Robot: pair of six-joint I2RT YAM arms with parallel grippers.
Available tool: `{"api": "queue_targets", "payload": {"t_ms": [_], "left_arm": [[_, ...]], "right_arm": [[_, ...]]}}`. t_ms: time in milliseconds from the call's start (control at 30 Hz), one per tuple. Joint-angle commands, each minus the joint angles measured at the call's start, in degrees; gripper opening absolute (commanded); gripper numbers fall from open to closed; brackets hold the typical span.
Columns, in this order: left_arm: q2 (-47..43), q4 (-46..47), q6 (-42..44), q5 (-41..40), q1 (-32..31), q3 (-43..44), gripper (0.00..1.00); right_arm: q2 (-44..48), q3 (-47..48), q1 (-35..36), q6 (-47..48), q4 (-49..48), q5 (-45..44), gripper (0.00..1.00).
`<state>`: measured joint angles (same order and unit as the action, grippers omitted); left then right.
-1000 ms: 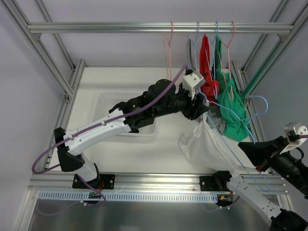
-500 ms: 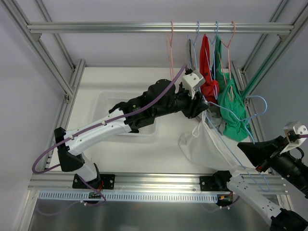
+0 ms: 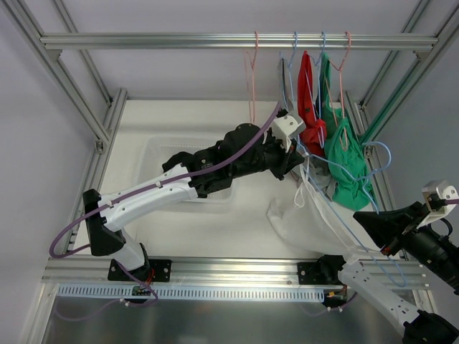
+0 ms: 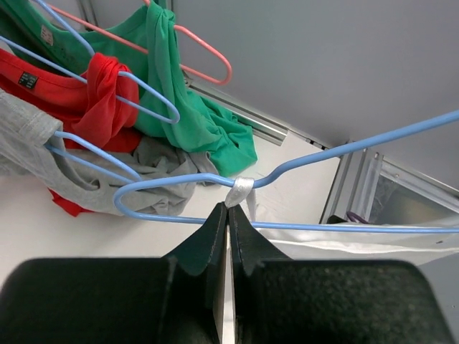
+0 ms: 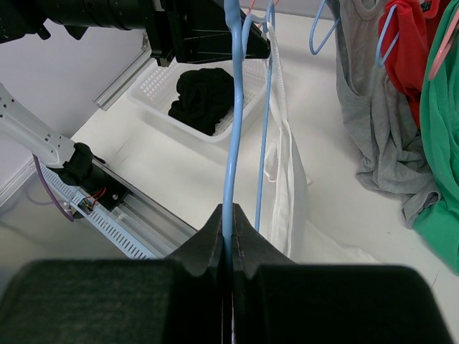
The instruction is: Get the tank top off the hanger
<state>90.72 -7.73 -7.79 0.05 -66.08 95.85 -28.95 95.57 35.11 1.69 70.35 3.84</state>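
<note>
**At the far right of the table: tank top strap pinched against its hanger**

Beyond the right arm's base, the white tank top (image 3: 308, 222) is seen draped from the blue hanger (image 5: 231, 158), with its lower part gathered on the table (image 3: 215, 222). The hanger is held off the rail (image 3: 215, 41) and slanted, its hook end pointing far and right. One wire of the hanger is clamped between the closed jaws of the right gripper (image 5: 228, 213), near the right edge of the table. The left gripper (image 4: 227, 209) is extended rightward from the left arm, and its jaws are shut on the white strap where the strap is bunched over the hanger wire. Just beyond that grip, grey (image 5: 366, 107), red (image 4: 64, 97) and green (image 4: 193, 115) garments are hung on other hangers from the rail. A white basket (image 3: 154, 161) is placed left of centre on the table, and a black garment (image 5: 204, 97) is contained in it.
</note>
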Motion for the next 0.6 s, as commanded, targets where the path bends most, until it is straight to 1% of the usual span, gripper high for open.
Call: {"api": "queue_targets", "payload": {"t_ms": [0, 100, 133, 233, 267, 367, 400, 467, 500, 533, 567], "left_arm": [[-2.74, 2.54, 0.85, -1.98, -0.62, -0.14, 0.0], [-3.18, 2.54, 0.41, -6.1, -0.62, -0.4, 0.0], [-3.53, 2.63, -0.29, -10.99, -0.62, -0.49, 0.0], [-5.46, 2.54, -2.92, -21.46, -0.62, -1.63, 0.0], [-7.29, 2.54, -3.63, -27.76, -0.62, -3.11, 0.0], [-10.89, 2.54, -5.74, -37.28, -0.62, -5.75, 0.0], [-11.78, 2.54, -6.27, -38.71, -0.45, -6.46, 0.0], [-13.36, 2.45, -6.97, -38.64, -0.1, -7.61, 0.0], [-13.63, 2.54, -6.54, -34.81, 0.25, -7.87, 0.0], [-13.9, 2.54, -5.84, -32.25, 0.34, -8.31, 0.0], [-14.25, 2.63, -5.14, -24.65, 0.34, -8.66, 0.0]], "right_arm": [[-1.29, 0.15, 0.31, 0.15, -3.29, 0.03, 0.0], [-0.67, -0.38, 0.31, 0.85, -3.2, 0.82, 0.0], [-0.32, -0.73, 0.39, 2.16, -3.11, 1.69, 0.0], [2.39, -2.05, 0.39, 4.89, -0.92, 5.11, 0.0], [3.54, -2.58, 0.39, 5.42, -0.22, 5.56, 0.0], [8.72, -5.3, 0.66, 7.0, 1.02, 8.9, 0.0], [9.87, -5.83, 0.75, 7.62, 1.19, 12.04, 0.0], [12.59, -6.01, 1.27, 9.46, 1.11, 15.66, 0.0], [13.38, -5.92, 1.19, 9.73, -0.63, 17.85, 0.0], [14.26, -6.1, 1.19, 9.73, -2.3, 18.05, 0.0], [15.92, -7.66, 1.19, 9.82, -7.63, 17.0, 0.0]]}}
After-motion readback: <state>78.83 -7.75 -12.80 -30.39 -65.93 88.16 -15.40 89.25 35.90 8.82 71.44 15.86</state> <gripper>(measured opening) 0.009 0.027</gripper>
